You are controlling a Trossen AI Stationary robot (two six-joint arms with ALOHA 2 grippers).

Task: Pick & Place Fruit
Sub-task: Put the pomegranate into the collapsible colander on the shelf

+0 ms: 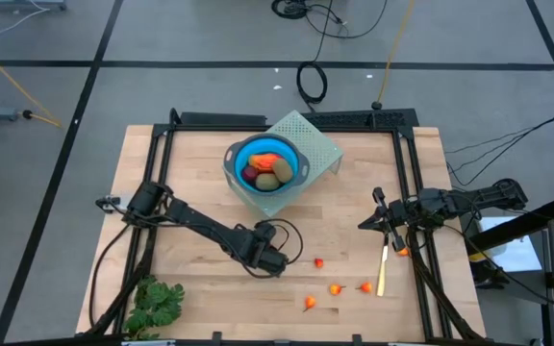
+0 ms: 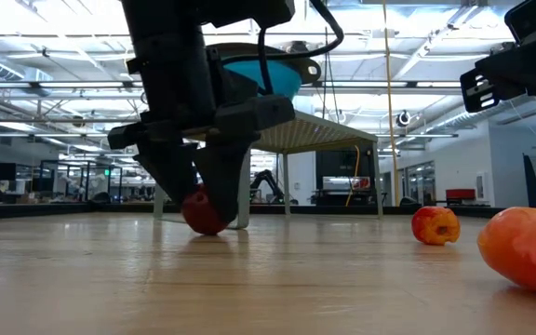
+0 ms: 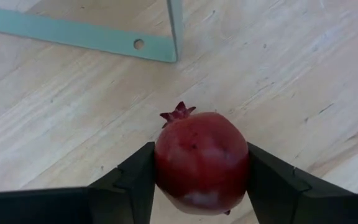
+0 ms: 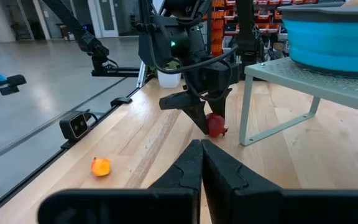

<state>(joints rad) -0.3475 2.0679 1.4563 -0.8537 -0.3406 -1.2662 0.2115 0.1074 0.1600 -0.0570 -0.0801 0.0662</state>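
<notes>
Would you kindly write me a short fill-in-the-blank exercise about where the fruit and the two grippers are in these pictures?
1. The left gripper has its fingers on either side of a dark-red ____.
2. The blue bowl sits on top of a pale green ____.
3. The right gripper is ____ and holds nothing.
4. The leafy green bunch lies near the table's ____ front corner.

Missing words: pomegranate; stand; shut; left

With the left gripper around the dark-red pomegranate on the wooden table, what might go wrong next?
1. The left gripper has its fingers against the sides of the round dark-red pomegranate; on such a curved surface it may slip out during lifting.
2. The blue bowl on the green perforated stand already holds several pieces, so a dropped pomegranate could bounce out.
</notes>
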